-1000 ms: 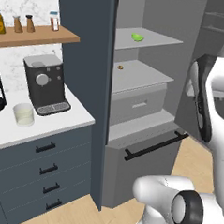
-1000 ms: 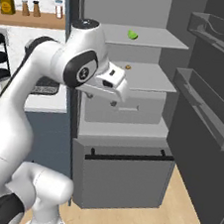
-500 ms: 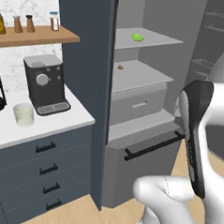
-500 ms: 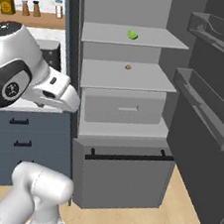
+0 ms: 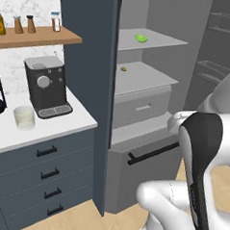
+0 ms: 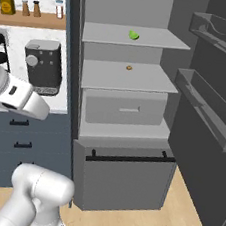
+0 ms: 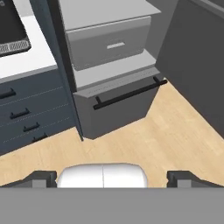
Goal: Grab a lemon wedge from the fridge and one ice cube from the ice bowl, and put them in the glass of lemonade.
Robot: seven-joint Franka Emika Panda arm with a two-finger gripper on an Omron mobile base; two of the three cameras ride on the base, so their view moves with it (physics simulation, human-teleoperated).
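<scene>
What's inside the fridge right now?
The open fridge has a lemon wedge on its top shelf, a small brown morsel on the shelf below, then a closed drawer whose contents are hidden.

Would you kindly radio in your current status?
Gripper open, empty. Lemon wedge on top shelf of open fridge. Nothing blocking the wedge.
</scene>
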